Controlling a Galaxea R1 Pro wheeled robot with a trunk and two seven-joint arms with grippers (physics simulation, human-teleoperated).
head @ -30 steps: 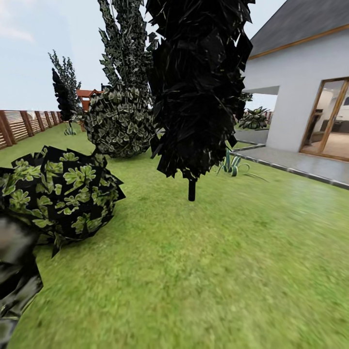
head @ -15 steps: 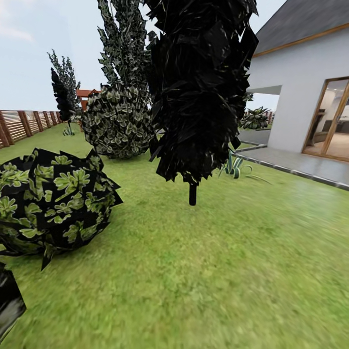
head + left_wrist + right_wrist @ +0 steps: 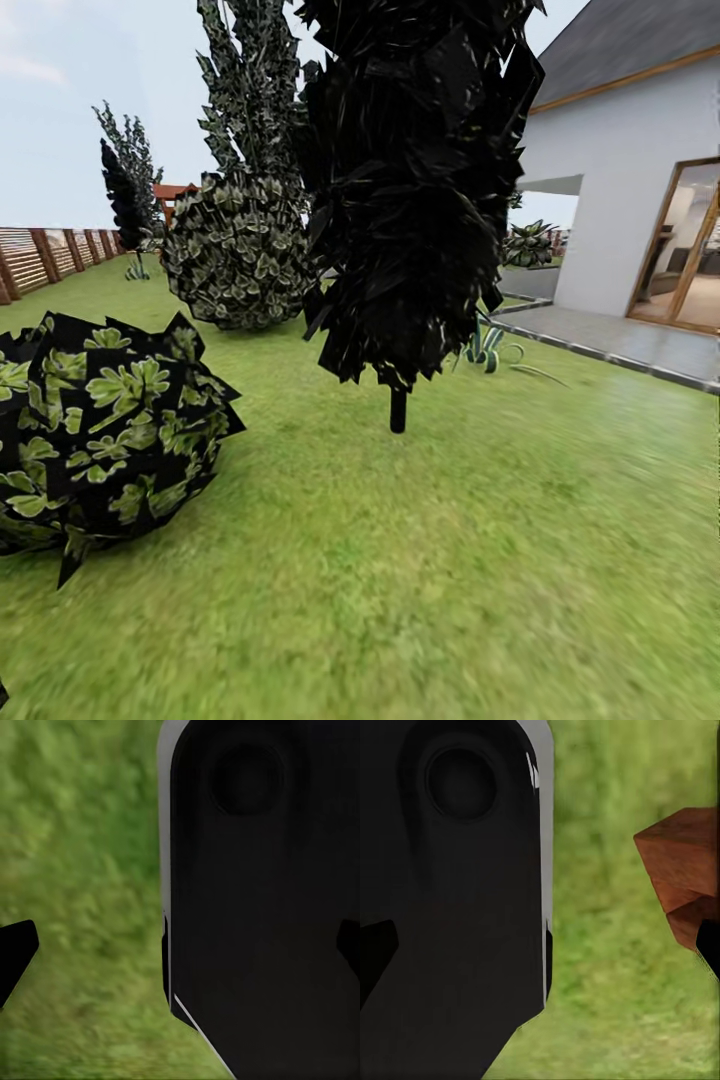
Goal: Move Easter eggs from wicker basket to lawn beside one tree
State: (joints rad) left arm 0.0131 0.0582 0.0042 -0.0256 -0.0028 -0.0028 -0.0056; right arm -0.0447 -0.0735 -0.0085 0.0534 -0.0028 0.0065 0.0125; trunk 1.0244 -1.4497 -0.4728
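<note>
1. Both grippers, left gripper (image 3: 180,949) and right gripper (image 3: 544,949), hang spread wide over the lawn (image 3: 450,560).
2. Where the eggs lie I cannot tell from here; I expect them light, smooth and slippery, so I would pinch gently across the middle.

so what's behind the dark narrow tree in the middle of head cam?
Behind the dark narrow tree: a round leafy bush, a taller grey-green tree, the white house. Its foliage covers whatever is directly behind.

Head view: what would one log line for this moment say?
phase: driving over lawn | ahead: dark narrow tree, leafy bush | right: house | eggs, basket: unseen
</note>
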